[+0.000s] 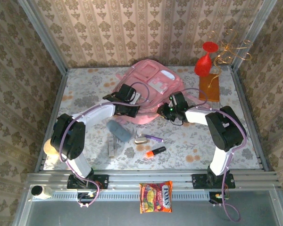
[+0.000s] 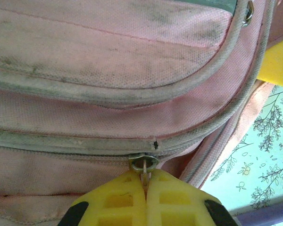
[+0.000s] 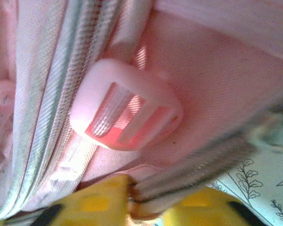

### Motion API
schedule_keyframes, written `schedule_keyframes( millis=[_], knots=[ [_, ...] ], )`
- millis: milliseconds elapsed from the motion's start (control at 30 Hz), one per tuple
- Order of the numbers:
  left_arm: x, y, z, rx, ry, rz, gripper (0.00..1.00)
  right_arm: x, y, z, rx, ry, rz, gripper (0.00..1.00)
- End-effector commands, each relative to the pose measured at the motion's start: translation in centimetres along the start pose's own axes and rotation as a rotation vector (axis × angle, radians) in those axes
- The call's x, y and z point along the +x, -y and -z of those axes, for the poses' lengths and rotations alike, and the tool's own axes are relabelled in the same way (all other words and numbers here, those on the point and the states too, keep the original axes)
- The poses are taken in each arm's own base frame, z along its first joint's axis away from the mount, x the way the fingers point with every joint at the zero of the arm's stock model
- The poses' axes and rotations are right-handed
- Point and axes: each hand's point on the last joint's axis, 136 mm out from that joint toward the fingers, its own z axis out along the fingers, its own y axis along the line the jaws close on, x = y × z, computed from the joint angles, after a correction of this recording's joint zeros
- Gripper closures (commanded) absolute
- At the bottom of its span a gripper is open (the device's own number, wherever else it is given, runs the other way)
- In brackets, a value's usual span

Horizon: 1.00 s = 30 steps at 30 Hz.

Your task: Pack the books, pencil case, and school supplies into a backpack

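The pink backpack (image 1: 148,87) lies at the back middle of the table. My left gripper (image 2: 146,188) is at its near left side, shut on a small metal zip pull (image 2: 146,170) of a shut zip pocket. My right gripper (image 3: 146,207) is at the bag's near right side, its yellow fingers (image 3: 96,202) closed on a piped edge (image 3: 193,179) of the fabric below a pink buckle (image 3: 125,110). In front of the bag lie the grey-blue pencil case (image 1: 119,130), a purple pen (image 1: 154,138), a beige-white piece (image 1: 141,140), an orange-and-black marker (image 1: 155,151) and a pale stick (image 1: 111,147). The books are out of view.
An orange-brown slab (image 1: 209,88), a red vase (image 1: 203,61) and a gold wire stand (image 1: 228,52) stand at the back right. An orange snack packet (image 1: 155,197) lies on the rail in front of the table. Patterned walls close in three sides.
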Motion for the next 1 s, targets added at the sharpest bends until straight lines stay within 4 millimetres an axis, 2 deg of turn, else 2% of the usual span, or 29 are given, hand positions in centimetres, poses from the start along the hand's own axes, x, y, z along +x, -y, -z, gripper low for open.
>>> schedule_keyframes(
  millis=[0,100,233,367,433,533,800,867,967],
  knots=[
    [0.5,-2.3,0.8,-0.132,-0.023,-0.049,1.0,-2.5,2.9,1.2,0.118,0.088,0.031,0.93],
    [0.8,-4.0,1.4,-0.226,-0.043,-0.073,1.0,-3.2,4.6,2.6,0.159,0.1,0.04,1.0],
    [0.9,-5.9,2.1,-0.28,-0.044,-0.051,1.0,-3.7,6.3,3.9,0.203,0.064,0.07,1.0],
    [1.4,-7.7,2.3,-0.308,-0.057,-0.027,1.0,-4.1,6.9,4.3,0.243,-0.033,0.145,1.0],
    [1.7,-7.8,2.3,-0.309,-0.069,-0.035,1.0,-4.7,6.7,4.1,0.249,-0.067,0.171,1.0],
    [2.1,-6.0,2.0,-0.239,-0.07,-0.046,1.0,-5.9,6.2,3.6,0.261,-0.084,0.201,0.96],
    [1.6,2.1,1.5,0.072,-0.013,-0.029,1.0,-9.4,4.8,2.7,0.275,-0.05,0.227,0.88],
    [0.9,3.1,1.3,0.113,0.01,-0.012,1.0,-9.9,4.5,2.9,0.283,-0.046,0.232,0.8],
    [0.1,3.6,0.9,0.118,0.022,0.004,1.0,-9.9,4.0,4.5,0.28,-0.024,0.225,0.6]
  ],
)
